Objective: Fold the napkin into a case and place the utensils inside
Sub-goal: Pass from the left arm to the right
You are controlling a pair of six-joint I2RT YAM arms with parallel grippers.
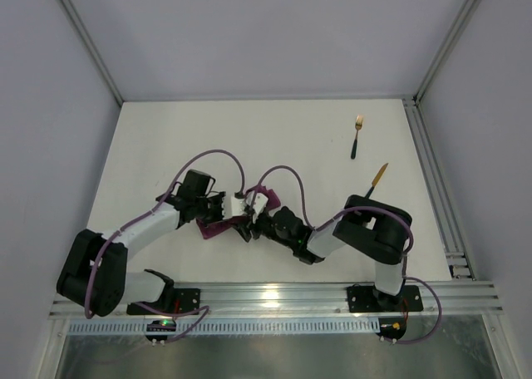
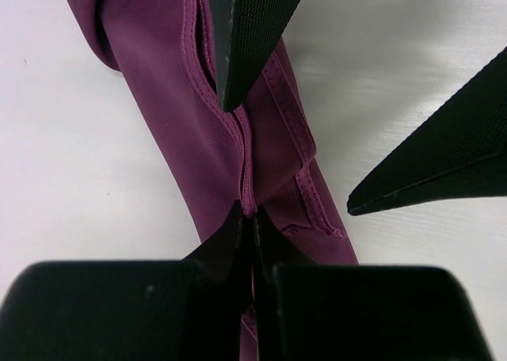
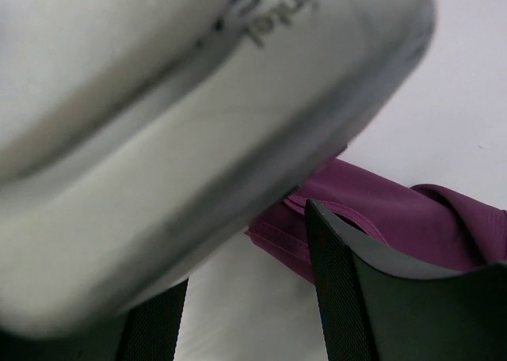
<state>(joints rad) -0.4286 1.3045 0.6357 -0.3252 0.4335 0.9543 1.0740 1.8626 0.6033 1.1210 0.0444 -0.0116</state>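
Note:
The magenta napkin lies folded into a narrow band near the table's front middle. My left gripper is shut on its hemmed edge, and from above it sits near the cloth's middle. My right gripper meets it from the right, open, with one finger over the band and the other over bare table. In the right wrist view the right gripper straddles the napkin's long edge without gripping it. The gold fork and knife lie apart at the far right.
The left wrist's white camera housing fills most of the right wrist view, very close to the right gripper. A metal rail runs along the table's right edge, and another along the front by the arm bases.

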